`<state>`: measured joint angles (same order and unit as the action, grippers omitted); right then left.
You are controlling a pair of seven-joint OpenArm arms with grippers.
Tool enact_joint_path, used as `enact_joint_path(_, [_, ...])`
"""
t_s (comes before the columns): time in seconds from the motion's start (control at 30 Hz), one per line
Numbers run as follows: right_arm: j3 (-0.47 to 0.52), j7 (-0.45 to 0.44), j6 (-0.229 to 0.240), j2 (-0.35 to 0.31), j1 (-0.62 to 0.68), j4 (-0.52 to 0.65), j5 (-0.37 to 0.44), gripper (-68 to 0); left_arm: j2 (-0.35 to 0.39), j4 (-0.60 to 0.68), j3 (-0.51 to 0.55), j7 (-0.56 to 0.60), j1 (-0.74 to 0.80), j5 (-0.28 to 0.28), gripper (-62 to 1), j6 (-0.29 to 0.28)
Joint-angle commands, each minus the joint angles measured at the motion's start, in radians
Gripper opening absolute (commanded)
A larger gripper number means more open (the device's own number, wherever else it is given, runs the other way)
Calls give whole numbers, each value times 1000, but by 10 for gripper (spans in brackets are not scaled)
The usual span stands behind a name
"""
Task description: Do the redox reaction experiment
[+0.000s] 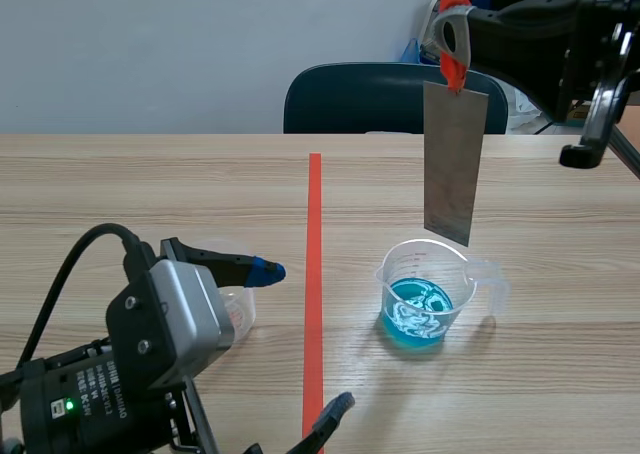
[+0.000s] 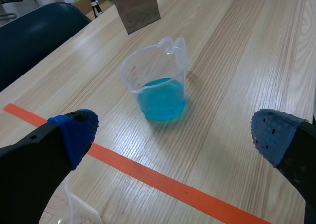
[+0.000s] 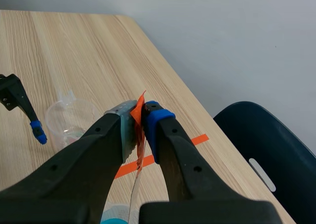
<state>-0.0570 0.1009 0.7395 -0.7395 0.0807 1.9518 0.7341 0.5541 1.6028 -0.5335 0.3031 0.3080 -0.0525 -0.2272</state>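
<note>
1. Scene view: the right hand (image 1: 452, 49), upper right of frame, is clamped on the taped top of the metal sheet (image 1: 455, 164). The sheet hangs upright, long axis vertical, with its lower edge just above the rim of the beaker (image 1: 425, 294) of blue liquid, centre right on the surface (image 1: 150, 194). The left hand (image 1: 300, 339), lower left, is open and empty.
2. Left wrist view: the beaker (image 2: 155, 81) stands ahead of the spread fingers, and the sheet's lower end (image 2: 133, 7) hangs above and beyond it.
3. Right wrist view: the pads pinch the sheet's orange tab (image 3: 139, 110). The beaker lies below the hand, so a straight descent seems needed.

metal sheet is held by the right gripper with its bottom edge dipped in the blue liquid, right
Not dipped. The metal sheet is held by the right gripper, but it hangs above the measuring cup, with its bottom edge clear of the blue liquid low in the cup. The left wrist view shows the gap.
</note>
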Motion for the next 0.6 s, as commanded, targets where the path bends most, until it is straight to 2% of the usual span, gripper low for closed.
enact_joint_path(0.0, [0, -22, 6, -3, -20, 18, 15, -671, -2, 15, -1, 3, 9, 11, 14, 8])
enact_joint_path(0.13, [0, -22, 6, -3, -20, 18, 21, -671, -2, 16, -1, -39, 16, 40, 14, 9])
enact_joint_path(0.57, [0, -22, 6, -3, -20, 18, 27, -671, -3, 16, -1, -35, 16, 42, 14, 8])
